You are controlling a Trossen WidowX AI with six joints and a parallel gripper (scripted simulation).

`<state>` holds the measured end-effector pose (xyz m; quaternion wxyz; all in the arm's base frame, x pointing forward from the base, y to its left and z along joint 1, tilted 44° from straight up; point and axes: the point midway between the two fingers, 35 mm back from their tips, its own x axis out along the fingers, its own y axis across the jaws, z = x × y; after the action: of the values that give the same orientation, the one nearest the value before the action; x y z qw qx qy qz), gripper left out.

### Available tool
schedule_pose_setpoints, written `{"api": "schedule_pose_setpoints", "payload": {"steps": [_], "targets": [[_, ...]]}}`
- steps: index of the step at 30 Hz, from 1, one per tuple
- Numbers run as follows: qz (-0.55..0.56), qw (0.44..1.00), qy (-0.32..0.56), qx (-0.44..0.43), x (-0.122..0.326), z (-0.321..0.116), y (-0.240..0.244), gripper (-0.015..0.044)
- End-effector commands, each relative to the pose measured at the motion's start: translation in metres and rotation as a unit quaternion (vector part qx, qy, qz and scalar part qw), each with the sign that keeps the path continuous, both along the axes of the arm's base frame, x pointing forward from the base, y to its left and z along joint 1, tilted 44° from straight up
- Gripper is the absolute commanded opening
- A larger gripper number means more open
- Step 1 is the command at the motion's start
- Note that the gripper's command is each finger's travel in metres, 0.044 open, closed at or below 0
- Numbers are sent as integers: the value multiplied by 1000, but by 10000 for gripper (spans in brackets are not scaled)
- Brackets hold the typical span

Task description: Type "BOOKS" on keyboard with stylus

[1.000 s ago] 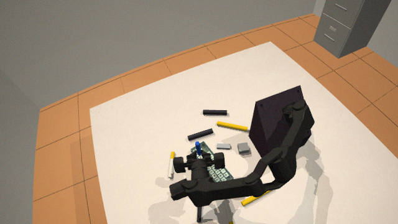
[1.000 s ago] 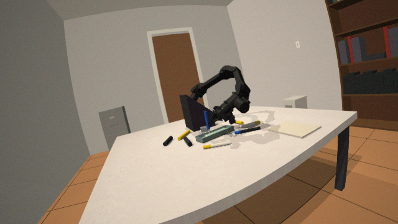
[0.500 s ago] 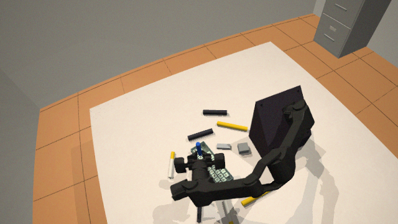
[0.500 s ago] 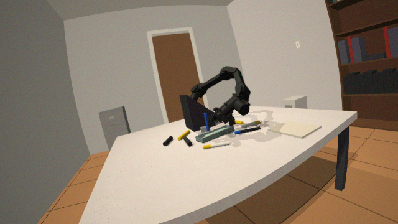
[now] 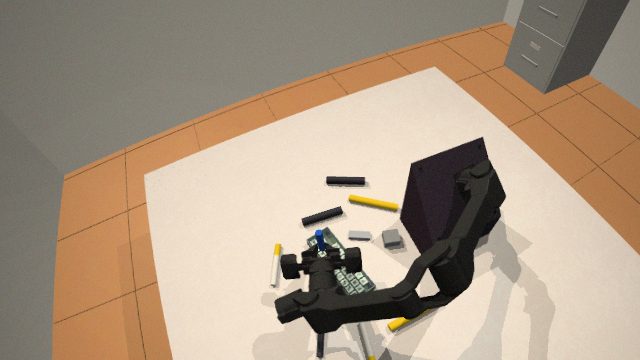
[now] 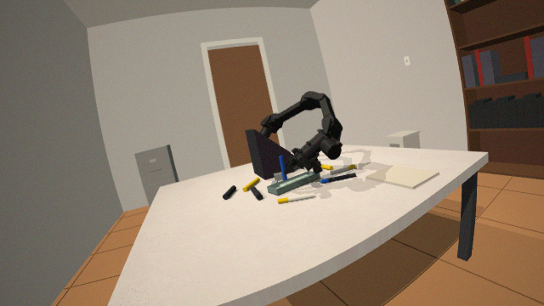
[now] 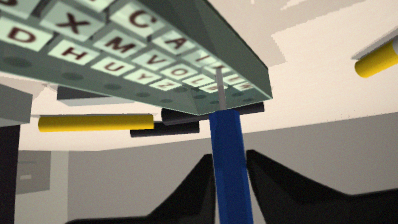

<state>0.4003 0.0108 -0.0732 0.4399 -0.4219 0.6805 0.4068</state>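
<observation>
The green-grey keyboard [image 5: 356,281] [image 6: 293,184] [image 7: 210,30] lies on the desk with pale lettered keys. My gripper [image 5: 321,253] [image 6: 286,170] [image 7: 229,159] is over its far-end part, shut on the blue stylus [image 5: 319,239] [image 6: 282,167] [image 7: 231,172]. The stylus stands nearly upright. Its thin grey tip [image 7: 220,90] ends over the K key in the wrist view, just past I, with B lower beside the shaft. Whether the tip touches or presses the key cannot be told. In the top view the arm hides part of the keyboard.
Black bars [image 5: 345,180] [image 6: 229,192], a yellow bar [image 5: 373,202] [image 7: 95,123] and small grey blocks [image 5: 391,238] lie near the keyboard. A yellow-and-white pen [image 5: 275,265] [image 6: 297,199] lies beside it. A dark upright panel [image 5: 430,195] [image 6: 268,157] stands by the arm's base.
</observation>
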Motion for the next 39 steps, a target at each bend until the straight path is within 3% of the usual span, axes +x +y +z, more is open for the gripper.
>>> {"api": "schedule_pose_setpoints", "payload": {"steps": [1,24,39], "targets": [[-3,1000,-3,1,2,-1,2,81],[-7,1000,-10,0,0,26,-24,85],[-7,1000,-9,1,-4,35,-15,0]]}}
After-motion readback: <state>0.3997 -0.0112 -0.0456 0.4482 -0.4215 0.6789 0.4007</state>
